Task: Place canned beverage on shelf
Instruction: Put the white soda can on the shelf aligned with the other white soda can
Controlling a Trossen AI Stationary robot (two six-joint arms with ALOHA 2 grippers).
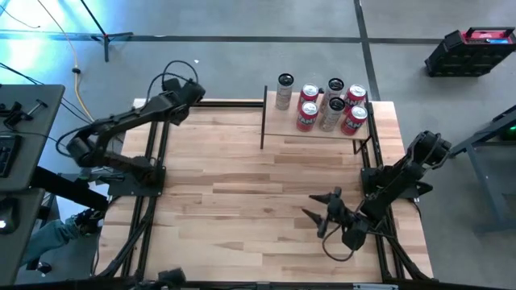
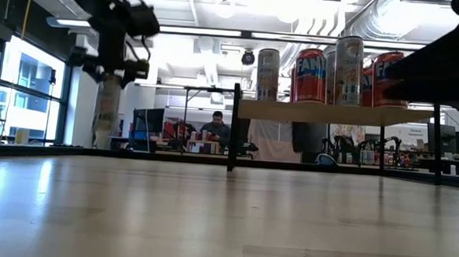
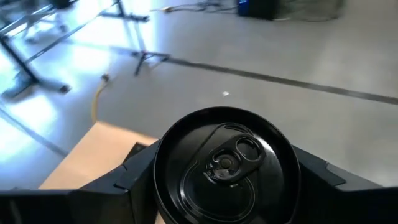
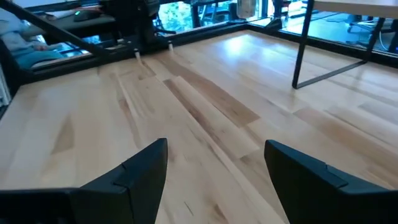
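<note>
Can [image 3: 224, 165] with a black lid sits clamped between the fingers [image 3: 134, 177] of the left gripper [image 1: 179, 90], its top facing the wrist camera; the low view shows that gripper [image 2: 111, 63] raised above the table's far left corner with the pale can body [image 2: 107, 110] hanging beneath it. Shelf [image 1: 318, 129] lies well off to this gripper's side, across the far edge of the table [image 1: 242, 185], and already carries a tight cluster of cans [image 1: 322, 103], red and silver. Right gripper [image 1: 326, 211] waits low over the near right part of the table, fingers [image 4: 137, 174] spread and holding nothing.

Risks, as judged from this arrangement:
- the carried can may strike the black upright [image 1: 264, 117] on the shelf's nearer end if brought in too low;
- free board beside the cluster looks limited, so a wide approach could knock standing cans over;
- release from a tilt or from too high could topple the can;
- a grip near the can's top may let it swing or slip during the traverse.
</note>
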